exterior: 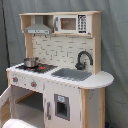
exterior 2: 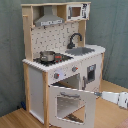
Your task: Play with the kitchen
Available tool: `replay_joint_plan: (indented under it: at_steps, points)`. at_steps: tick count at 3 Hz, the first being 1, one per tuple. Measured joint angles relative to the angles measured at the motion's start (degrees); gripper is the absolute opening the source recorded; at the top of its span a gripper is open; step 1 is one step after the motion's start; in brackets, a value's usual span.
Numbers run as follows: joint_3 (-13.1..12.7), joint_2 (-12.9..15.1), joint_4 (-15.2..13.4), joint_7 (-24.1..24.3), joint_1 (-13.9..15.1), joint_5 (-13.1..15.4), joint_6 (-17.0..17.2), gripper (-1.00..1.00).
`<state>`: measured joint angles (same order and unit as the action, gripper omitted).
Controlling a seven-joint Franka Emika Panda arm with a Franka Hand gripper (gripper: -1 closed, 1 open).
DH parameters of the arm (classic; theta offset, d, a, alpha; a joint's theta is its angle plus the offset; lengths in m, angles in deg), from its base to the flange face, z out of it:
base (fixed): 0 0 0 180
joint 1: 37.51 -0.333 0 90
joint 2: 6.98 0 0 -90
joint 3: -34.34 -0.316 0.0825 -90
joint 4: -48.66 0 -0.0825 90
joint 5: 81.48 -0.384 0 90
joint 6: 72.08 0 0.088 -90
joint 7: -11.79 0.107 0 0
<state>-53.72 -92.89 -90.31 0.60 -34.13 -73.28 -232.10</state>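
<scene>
White robot arm with end effector point(exterior 2: 98, 93) enters at the second exterior view's lower right, tip touching the open windowed oven door point(exterior 2: 69, 103); finger state cannot tell. Tall white-and-light-wood toy kitchen point(exterior: 59, 60) stands on wooden floor point(exterior 2: 107, 118) against grey curtain point(exterior 2: 114, 30). Small metal pot point(exterior: 31, 62) on stove. Floor right of kitchen open.

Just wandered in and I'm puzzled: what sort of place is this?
Probably a test room or studio, not a home: a toy kitchen stands alone before a plain grey curtain, on a wooden floor.
</scene>
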Motion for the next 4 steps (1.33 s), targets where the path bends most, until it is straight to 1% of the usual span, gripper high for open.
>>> replay_joint_plan:
  at_steps: [1, 2, 3, 4]
  points:
    - [-1.36, -0.07, 0.46, 5.96, 1.32, 0.00, -2.35, 1.00]
    - [-2.32, -0.38, 1.46, 11.44, 2.75, 0.00, -3.98, 1.00]
    - [-3.12, -0.74, 2.74, 17.76, 4.60, 0.00, -4.66, 1.00]
    - [-4.51, -0.74, 2.91, 23.25, 5.94, 0.00, -4.66, 1.00]
